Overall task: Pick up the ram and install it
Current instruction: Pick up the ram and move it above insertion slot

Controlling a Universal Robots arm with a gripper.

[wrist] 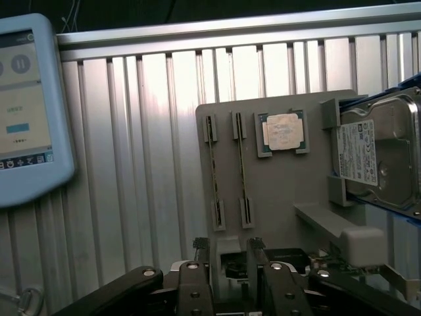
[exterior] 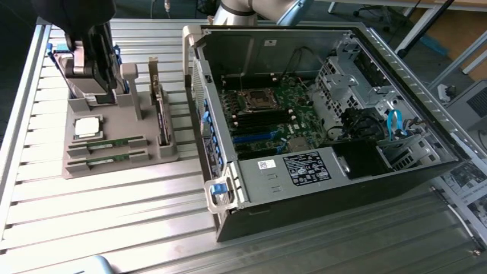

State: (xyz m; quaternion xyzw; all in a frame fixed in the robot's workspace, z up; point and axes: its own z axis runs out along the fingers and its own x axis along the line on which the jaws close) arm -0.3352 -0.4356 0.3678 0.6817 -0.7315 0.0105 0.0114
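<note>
Gripper [exterior: 95, 68] hangs over the far end of a grey holder [exterior: 122, 127], at the exterior view's left of an open computer case [exterior: 266, 171]. Two ram sticks [exterior: 106, 144] lie in the holder's slots. In the wrist view, the gripper [wrist: 227, 249] is open and empty, near the ram sticks [wrist: 212, 172].

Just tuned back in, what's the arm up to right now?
The arm's claw hangs open and empty above the grey parts tray. Both ram sticks sit in their tray slots, next to the processor chip and hard drive; neither is picked up yet. The computer case stands open beside the tray.
</note>
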